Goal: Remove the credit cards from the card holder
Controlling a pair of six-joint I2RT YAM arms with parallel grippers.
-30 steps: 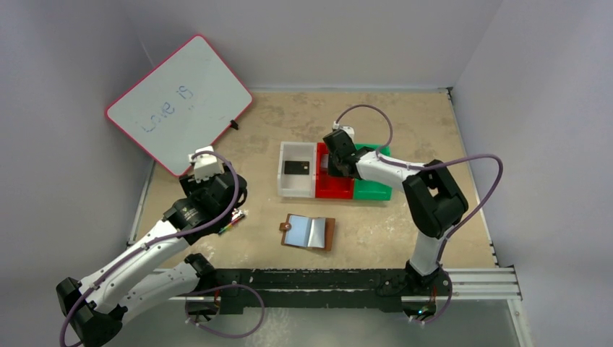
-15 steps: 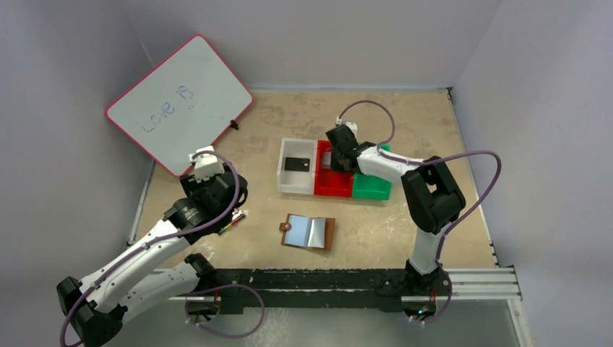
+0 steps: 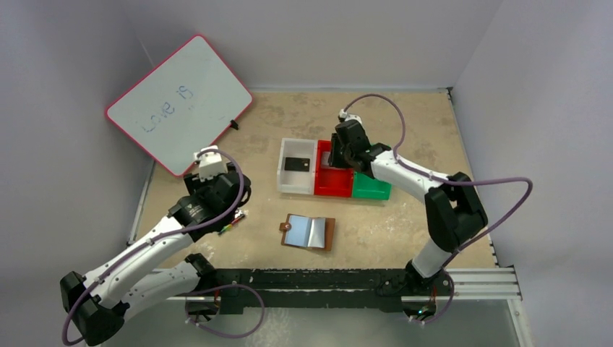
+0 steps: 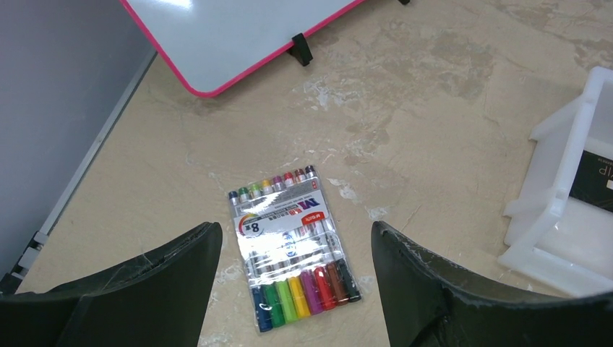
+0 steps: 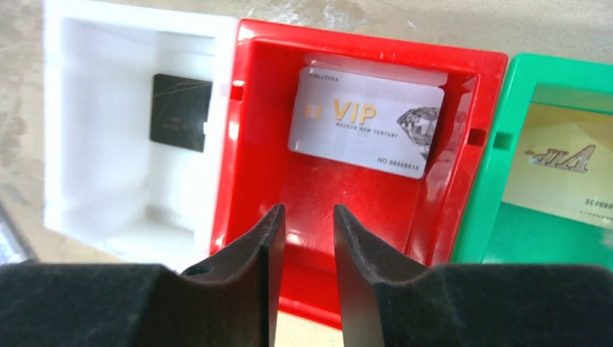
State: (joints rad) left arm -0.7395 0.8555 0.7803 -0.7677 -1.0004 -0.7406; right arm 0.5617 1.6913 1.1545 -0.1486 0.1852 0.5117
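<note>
On the table (image 3: 405, 238), the whiteboard (image 3: 177, 101) leans at the far left, and the two arms reach out from the near edge. The left gripper (image 4: 296, 231) hangs over a marker pack (image 4: 293, 253) with its jaws wide apart and nothing in them. The right gripper (image 5: 307, 211) hovers over the far half of the red bin (image 5: 253, 108). Its jaws show only a narrow gap, and nothing is between them.

Three bins sit in a row mid-table: the white bin (image 3: 296, 189), the red bin and the green bin (image 3: 372, 191). The card holder (image 3: 309, 232) lies open and flat, nearer the arms and well apart from the bins, with its shiny sleeves facing up.

Each bin holds one card. The black card (image 3: 297, 165) is in the white one. The grey card (image 5: 365, 121) is propped against the red one's far wall, clear of the fingers. The gold card (image 5: 564, 163) is in the green one.

Judging by this, the step in hand is the end of dropping the grey card, and the task looks nearly or fully done. The top view cannot show whether any card remains in the sleeves. The next move calls for lifting the right arm straight up out of the red bin without nudging its walls or the card, then checking the holder.
</note>
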